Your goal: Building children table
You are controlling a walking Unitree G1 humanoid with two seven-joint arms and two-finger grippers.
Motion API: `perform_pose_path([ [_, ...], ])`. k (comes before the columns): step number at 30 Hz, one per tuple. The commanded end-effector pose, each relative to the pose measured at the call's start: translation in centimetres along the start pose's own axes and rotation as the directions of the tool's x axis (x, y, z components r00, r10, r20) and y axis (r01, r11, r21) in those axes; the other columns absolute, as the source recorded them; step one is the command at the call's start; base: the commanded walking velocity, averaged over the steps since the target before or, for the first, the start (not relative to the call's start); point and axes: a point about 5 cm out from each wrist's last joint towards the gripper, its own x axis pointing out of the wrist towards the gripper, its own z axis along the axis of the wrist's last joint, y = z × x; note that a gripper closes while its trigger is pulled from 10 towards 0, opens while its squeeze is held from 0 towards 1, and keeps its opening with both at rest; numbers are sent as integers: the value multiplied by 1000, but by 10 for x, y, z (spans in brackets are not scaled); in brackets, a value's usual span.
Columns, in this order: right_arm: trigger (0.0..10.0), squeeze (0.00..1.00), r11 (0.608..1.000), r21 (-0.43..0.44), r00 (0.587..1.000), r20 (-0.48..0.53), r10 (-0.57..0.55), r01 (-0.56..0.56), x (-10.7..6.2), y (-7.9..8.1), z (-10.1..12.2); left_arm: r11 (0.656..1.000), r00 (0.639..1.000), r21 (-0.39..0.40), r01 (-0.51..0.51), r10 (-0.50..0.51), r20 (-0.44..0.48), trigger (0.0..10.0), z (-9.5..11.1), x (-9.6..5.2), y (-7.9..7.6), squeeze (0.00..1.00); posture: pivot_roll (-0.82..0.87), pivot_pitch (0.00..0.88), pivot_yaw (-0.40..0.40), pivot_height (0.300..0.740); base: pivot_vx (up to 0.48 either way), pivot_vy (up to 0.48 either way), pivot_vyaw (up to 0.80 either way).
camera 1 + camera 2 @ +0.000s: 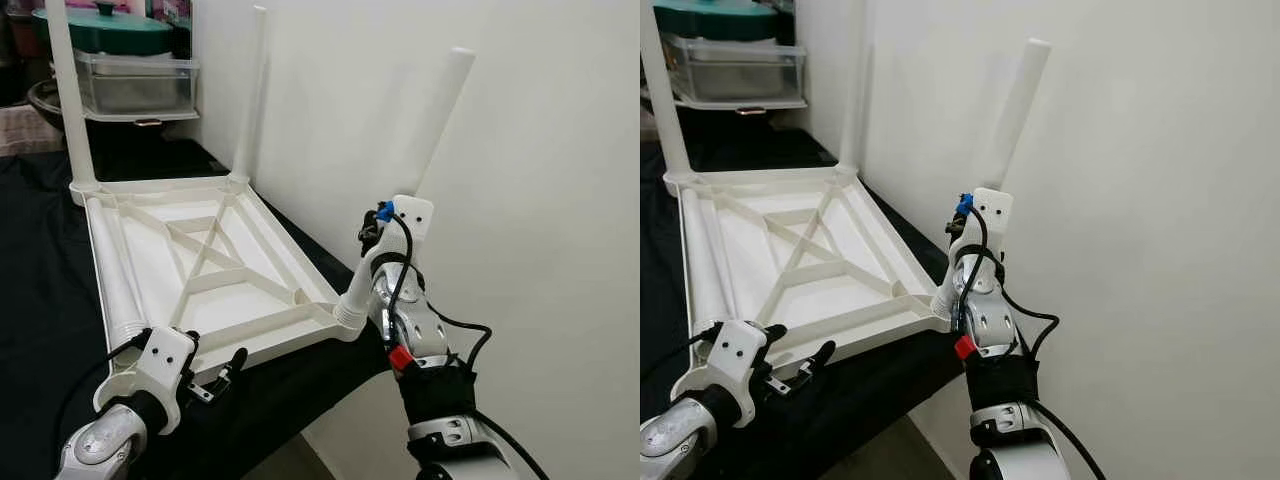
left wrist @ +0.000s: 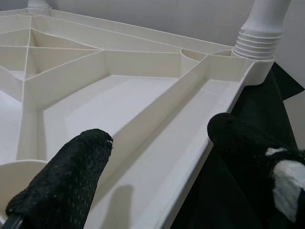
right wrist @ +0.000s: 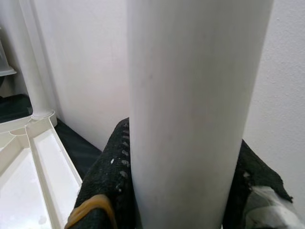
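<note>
So we've got the kids' table top (image 1: 215, 265) flipped upside down on a black-covered surface (image 1: 40, 290), ribbed underside facing up, right along the white wall (image 1: 540, 180). Two legs already stand upright in the far corners: the far left leg (image 1: 70, 95) and the far right leg (image 1: 250, 95). A loose fourth leg (image 1: 115, 270) lies in the tray along its left edge.

Our right tool (image 3: 176, 191) is clenched around the third leg (image 1: 440, 115), both black pads hugging the white tube. That leg sits in the near right corner socket (image 1: 350, 312), leaning out toward the wall, with threads still showing at its base, so we'd say it isn't seated yet.

Our left tool (image 2: 157, 157) is released, fingers spread either side of the near rim, hovering just over it and gripping nothing.

Looks like we're mid screw-in on leg three. Next we probably need to straighten it and keep twisting until the threads disappear, ideally with the left tool bracing the top so it doesn't slide. Then the loose leg goes in the near left corner.
</note>
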Motion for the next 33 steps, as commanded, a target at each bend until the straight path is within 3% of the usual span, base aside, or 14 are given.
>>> perform_pose_path([
  [1,10000,0,997,-49,971,-230,-66,56,-7,-20,-52,1000,1000,3,24,-24,-9,10000,-3,3,-5,0,128,0,-194,740,0,0,0],
  [17,10000,0,999,-17,984,-178,-32,30,-8,-15,-35,999,999,8,31,-31,-8,10000,-3,4,-4,0,126,0,-190,740,0,0,0],
  [33,10000,0,1000,-14,985,-172,-14,11,-10,-13,-33,999,999,9,36,-36,-7,10000,-3,5,-4,0,126,0,-188,740,0,0,0],
])
